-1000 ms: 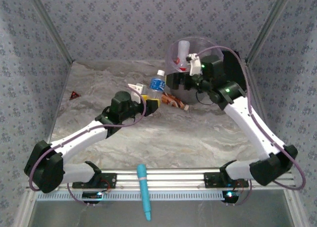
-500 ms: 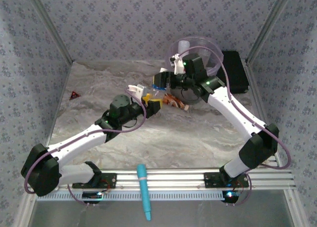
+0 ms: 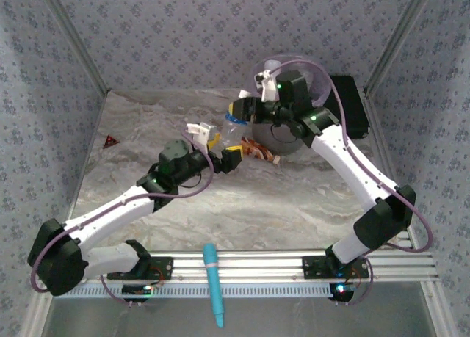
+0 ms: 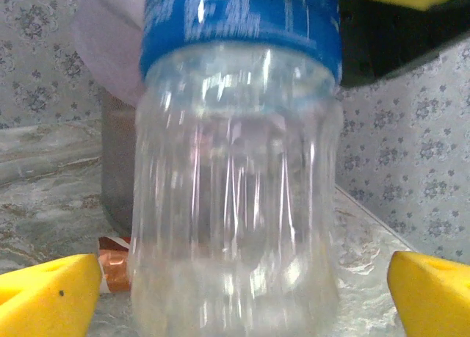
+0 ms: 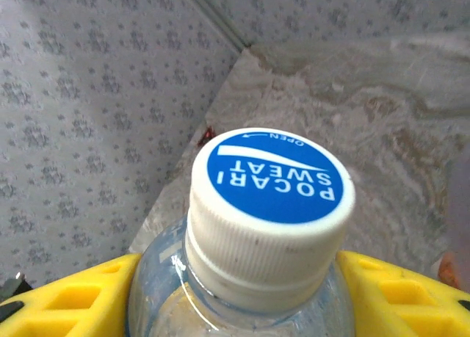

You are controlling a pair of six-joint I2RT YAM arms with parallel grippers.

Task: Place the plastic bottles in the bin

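At nine o'clock from the translucent purple bin (image 3: 317, 80), the left gripper (image 3: 214, 144) had just released the clear blue-labelled plastic bottle (image 4: 235, 205), now clamped at its neck by the right gripper (image 5: 239, 278).

White arms (image 3: 110, 208) w/ black joints (image 3: 62, 252), purple cables (image 3: 31, 267), yellow finger pads (image 4: 44, 293)

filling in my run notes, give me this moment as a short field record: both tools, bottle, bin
left tool: open, pads either side of the bottle with gaps showing
right tool: shut on the bottle just below the cap
bottle: clear, blue label, white cap with blue top, upright, not yet in the bin
bin: pale purple, back right, beside the bottle
other: brown item on the table near the bin; pen at the near edge
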